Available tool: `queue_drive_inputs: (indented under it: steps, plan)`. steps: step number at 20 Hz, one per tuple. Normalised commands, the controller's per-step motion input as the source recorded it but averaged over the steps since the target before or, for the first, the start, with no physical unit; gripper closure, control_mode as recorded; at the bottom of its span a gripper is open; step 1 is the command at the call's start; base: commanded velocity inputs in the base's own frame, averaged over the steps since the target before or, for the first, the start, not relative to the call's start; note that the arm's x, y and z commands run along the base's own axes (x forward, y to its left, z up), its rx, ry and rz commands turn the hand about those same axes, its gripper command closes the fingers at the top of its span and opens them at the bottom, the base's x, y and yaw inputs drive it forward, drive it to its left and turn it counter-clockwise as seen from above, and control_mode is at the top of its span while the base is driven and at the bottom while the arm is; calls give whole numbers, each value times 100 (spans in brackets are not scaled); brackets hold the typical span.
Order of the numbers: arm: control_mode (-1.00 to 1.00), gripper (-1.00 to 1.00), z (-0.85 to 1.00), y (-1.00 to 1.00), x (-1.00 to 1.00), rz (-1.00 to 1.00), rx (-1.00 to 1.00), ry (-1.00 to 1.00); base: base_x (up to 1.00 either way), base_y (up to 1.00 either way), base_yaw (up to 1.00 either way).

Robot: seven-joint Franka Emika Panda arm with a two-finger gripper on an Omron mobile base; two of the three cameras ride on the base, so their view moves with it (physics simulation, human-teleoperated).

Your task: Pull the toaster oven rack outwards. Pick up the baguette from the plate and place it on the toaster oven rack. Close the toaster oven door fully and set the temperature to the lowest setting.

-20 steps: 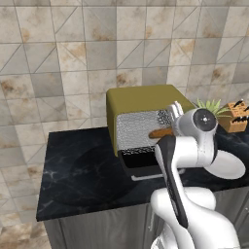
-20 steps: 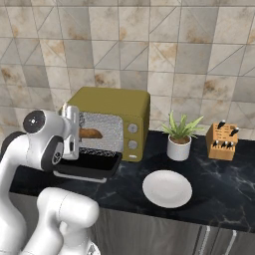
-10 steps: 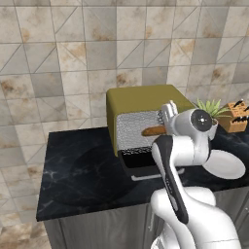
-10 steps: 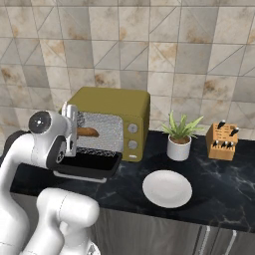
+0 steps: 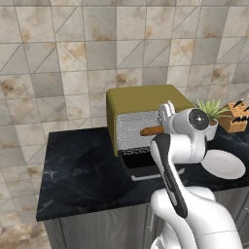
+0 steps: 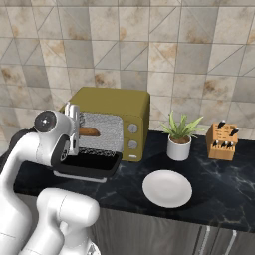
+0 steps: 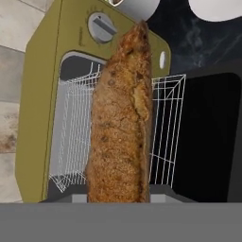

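The gripper (image 5: 165, 118) is positioned in front of the open toaster oven (image 5: 141, 100), above the lowered door. In the hand view the fingertips themselves are hidden at the bottom edge, but the baguette (image 7: 122, 123) extends straight out from between them and hangs clear of every surface, so the fingers are clamped on the baguette.

In the left base view the baguette (image 5: 151, 130) projects from the gripper toward the oven cavity, level with the middle of the opening. In the right base view the baguette (image 6: 88, 131) appears just beside the hand, in front of the cavity.

Beneath the baguette, the toaster oven door (image 7: 208, 132) is folded down flat, with its dark glass panel facing up. In the left base view, the slim silver handle bar (image 5: 151, 176) of the door runs along its front edge.

The toaster oven rack (image 7: 163, 127) is a silvery wire grid that lies in the cavity mouth, directly under the baguette. The baguette does not touch the rack.

Grey round knobs (image 6: 132, 128) occupy the control panel beside the cavity.

The plate (image 6: 167, 188) lies on the black counter (image 6: 219, 184), beside the oven and well apart from the gripper.

Behind the plate stand a potted plant (image 6: 179, 137) and a wooden knife block (image 6: 222, 142), against the tiled wall (image 6: 149, 45).
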Motion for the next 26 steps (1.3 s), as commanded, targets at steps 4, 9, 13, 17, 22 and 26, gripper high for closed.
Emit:
queue_drive_inputs:
  steps: [4, 9, 13, 17, 22, 26]
  plan:
    - [-100, 100, -20, 0, 10, 0, 1, 0, 0, 0, 0]
    - [-100, 100, -24, 0, 15, 0, 1, 0, 0, 0, 0]
    - [-100, 100, -18, 0, 22, 0, 0, 0, 0, 0, 0]
    - [-100, 100, -12, 0, 24, 0, 0, 0, 0, 0, 0]
    - [-100, 100, -7, 0, 18, 0, 0, 0, 0, 0, 0]
    - [-100, 100, -8, 0, 10, 0, 0, 0, 0, 0, 0]
